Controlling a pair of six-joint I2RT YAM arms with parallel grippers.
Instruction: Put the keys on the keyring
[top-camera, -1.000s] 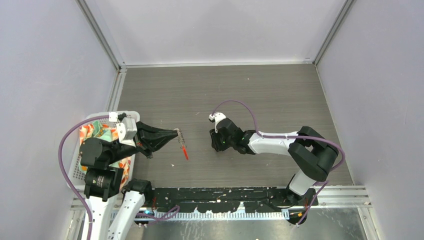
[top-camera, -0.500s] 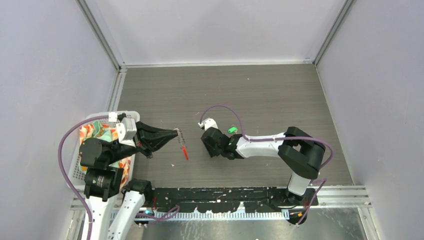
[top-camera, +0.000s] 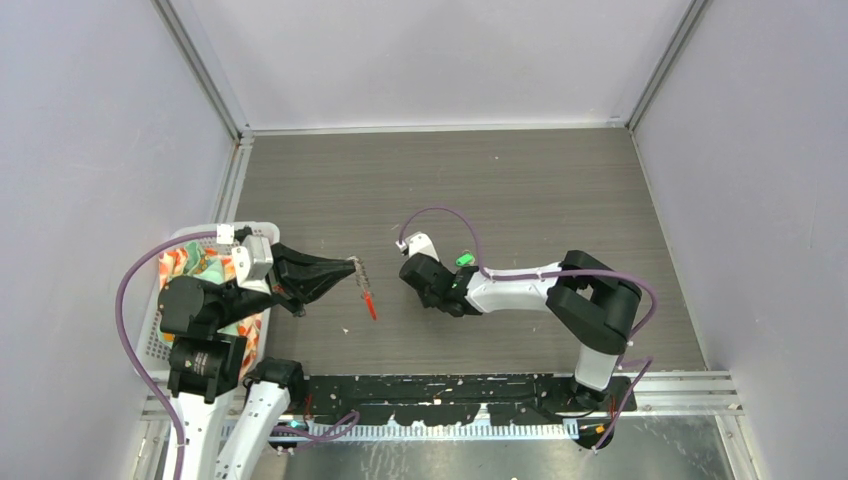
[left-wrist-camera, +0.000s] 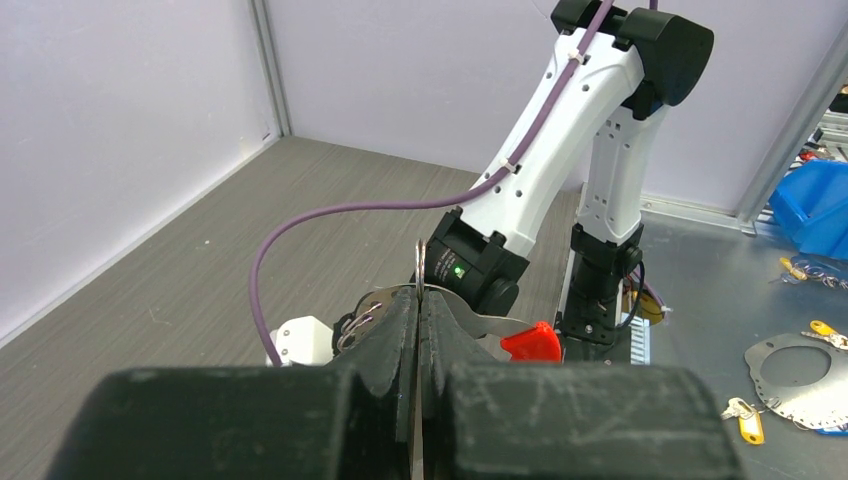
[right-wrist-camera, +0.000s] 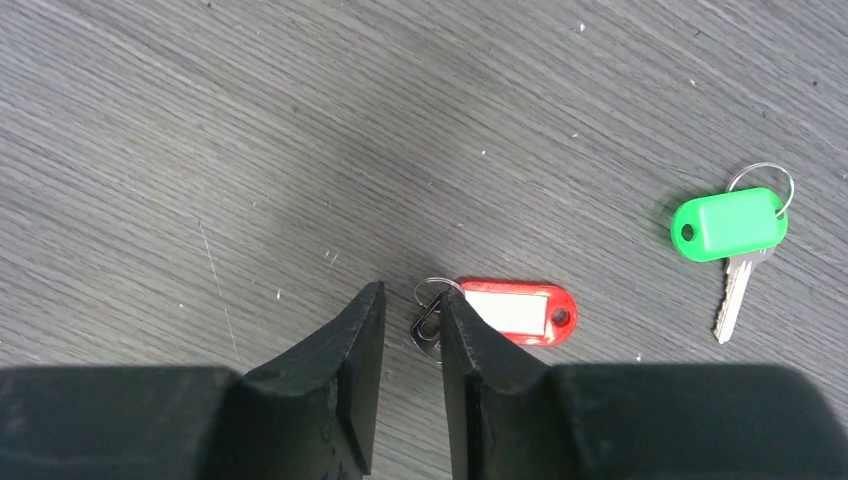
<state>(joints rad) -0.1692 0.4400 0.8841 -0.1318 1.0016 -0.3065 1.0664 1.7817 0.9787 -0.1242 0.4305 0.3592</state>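
Right wrist view: red-tagged key (right-wrist-camera: 497, 313) carries a white label (right-wrist-camera: 508, 308).

Left arm (top-camera: 215, 300): raised high at the near left corner of the table (top-camera: 560, 180), forearm level, left gripper (top-camera: 350, 266) pointing toward the table's middle, fingers pressed together on the keyring (top-camera: 362, 273). Right arm (top-camera: 520, 290): elbow doubled back by the table's near right edge, forearm stretched leftward to mid-table, wrist tipped down. Right gripper (top-camera: 412, 278): facing the table, fingers (right-wrist-camera: 350, 340) a narrow gap apart.
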